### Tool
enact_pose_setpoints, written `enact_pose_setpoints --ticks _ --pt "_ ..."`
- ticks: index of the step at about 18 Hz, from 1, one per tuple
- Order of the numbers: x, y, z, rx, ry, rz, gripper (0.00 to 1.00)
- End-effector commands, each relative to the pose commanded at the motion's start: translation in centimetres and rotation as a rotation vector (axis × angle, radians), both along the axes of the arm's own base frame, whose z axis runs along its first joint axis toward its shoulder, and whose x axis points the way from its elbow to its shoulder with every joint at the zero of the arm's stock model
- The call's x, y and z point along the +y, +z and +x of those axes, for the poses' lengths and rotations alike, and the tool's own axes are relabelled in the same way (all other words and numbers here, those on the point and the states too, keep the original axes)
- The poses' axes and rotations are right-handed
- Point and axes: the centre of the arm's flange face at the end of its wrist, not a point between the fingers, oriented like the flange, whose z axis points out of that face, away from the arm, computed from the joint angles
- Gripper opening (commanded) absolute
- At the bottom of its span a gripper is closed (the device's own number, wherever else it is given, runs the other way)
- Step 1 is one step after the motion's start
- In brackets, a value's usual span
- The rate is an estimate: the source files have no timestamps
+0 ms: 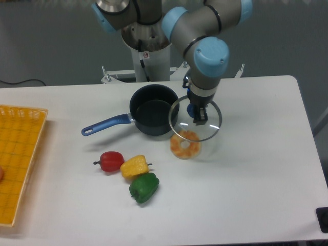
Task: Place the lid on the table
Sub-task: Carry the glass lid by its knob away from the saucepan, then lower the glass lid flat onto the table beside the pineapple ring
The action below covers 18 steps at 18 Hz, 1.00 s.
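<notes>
1 gripper (198, 114) grips the knob of the lid (195, 120), held level over the pineapple slice (185, 145), with bare table (256, 154) lying rightward.

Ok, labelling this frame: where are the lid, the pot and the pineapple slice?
lid (207, 128): fixed camera, glass right of knob.
pot (148, 110): fixed camera, inside bottom.
pineapple slice (177, 148): fixed camera, left of ring.
</notes>
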Motion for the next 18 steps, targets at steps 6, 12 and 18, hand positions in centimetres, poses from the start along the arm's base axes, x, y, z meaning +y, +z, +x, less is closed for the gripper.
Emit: enact_pose_setpoints --ticks 6,12,18 --pt "-1.4 -1.0 -3.6 -0.01 0.014 -0.002 0.63" --pt "-2.0 -2.3 -6.2 -0.022 0.016 -0.001 0.63" --pt "-2.5 -5.2 -9.0 -0.01 0.016 0.007 0.63"
